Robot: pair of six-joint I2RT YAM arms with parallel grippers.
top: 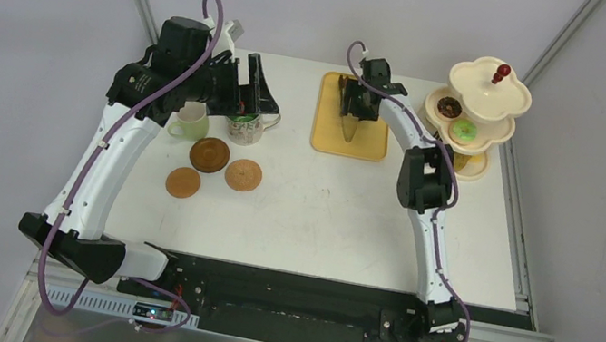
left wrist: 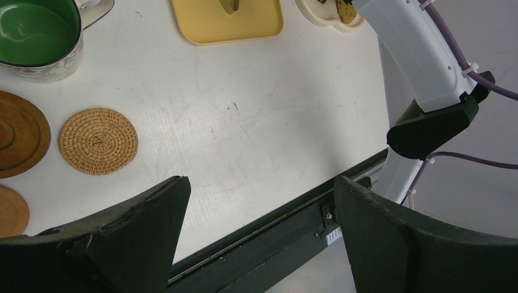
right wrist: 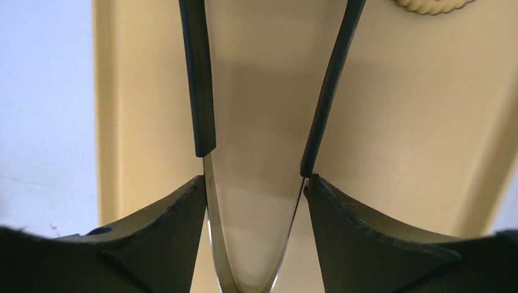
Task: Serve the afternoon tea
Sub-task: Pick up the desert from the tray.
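The patterned mug (left wrist: 36, 36) looks rigid, glazed, slippery and breakable, best taken by rim or handle. It stands ahead-left of the left gripper (left wrist: 259, 181), which gapes empty, with the cream mug (top: 189, 125) beside it and light coasters (top: 209, 154) nearer. The right gripper (right wrist: 253, 180) clasps the tongs (right wrist: 198, 79) over the tray (right wrist: 140, 91), with the stand (top: 477, 93) to its right. No writing is legible.

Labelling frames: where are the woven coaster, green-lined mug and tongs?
woven coaster (left wrist: 98, 141), left wrist view, its centre.
green-lined mug (left wrist: 36, 27), left wrist view, green inside.
tongs (right wrist: 198, 79), right wrist view, left black arm.
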